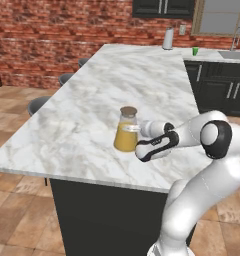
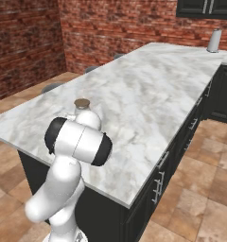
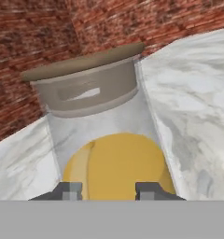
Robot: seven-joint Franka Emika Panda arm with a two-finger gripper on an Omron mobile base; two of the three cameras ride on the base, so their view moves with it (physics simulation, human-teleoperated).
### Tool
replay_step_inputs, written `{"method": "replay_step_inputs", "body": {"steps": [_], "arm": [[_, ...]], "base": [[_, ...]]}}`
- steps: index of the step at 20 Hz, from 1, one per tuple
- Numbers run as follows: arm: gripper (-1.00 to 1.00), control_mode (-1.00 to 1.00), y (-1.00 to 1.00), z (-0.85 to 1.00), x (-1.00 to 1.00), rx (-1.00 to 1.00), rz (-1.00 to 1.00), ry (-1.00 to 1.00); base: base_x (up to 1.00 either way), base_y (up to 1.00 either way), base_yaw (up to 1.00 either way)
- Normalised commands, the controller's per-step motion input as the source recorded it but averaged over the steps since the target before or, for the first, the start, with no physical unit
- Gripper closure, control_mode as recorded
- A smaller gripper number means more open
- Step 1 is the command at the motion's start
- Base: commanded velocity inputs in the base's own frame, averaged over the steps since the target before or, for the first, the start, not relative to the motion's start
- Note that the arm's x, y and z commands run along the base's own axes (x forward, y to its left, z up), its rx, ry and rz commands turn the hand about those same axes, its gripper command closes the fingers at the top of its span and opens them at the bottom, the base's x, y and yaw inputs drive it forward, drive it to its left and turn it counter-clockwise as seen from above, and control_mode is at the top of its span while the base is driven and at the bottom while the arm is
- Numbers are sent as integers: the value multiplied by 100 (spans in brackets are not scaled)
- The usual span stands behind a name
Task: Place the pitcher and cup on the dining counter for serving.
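The pitcher [image 1: 126, 131], clear glass with orange liquid and a brown cork lid, stands upright on the dining counter [image 1: 137, 75] near its front edge. My gripper [image 1: 135, 129] reaches in from the right at the pitcher's neck. In the hand view the pitcher [image 3: 109, 140] is very close, and the two fingertips [image 3: 69, 190] stand apart low in front of its glass, so the gripper [image 3: 109, 190] looks open. From the right base view only the pitcher's cork lid [image 2: 82, 104] shows above my arm. The green cup [image 1: 195, 51] stands far off on the kitchen counter by the sink.
A white paper-towel roll [image 1: 168, 38] stands at the far end of the dining counter [image 2: 148, 90]. Grey stools [image 1: 39, 104] line its left side. The sink [image 1: 233, 54] and dark cabinets are at the back right. Brick wall lies behind.
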Motion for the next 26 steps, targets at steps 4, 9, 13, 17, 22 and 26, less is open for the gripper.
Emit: {"method": "replay_step_inputs", "body": {"steps": [4, 9, 13, 17, 22, 26], "arm": [[-100, -100, -20, 18, -46, 0, 0, 9], [-100, -100, -39, 38, -74, 0, 0, 16], [-100, -100, -46, 68, -85, 0, -2, 18], [-100, -100, -40, 99, -70, 0, -5, 18], [-100, -100, -30, 100, -63, 0, -7, 26], [-100, -100, -31, 100, -70, -1, -4, 45]], "base": [[0, 0, 0], [0, 0, 0], [0, 0, 0], [0, 0, 0], [0, 0, 0], [0, 0, 0]]}}
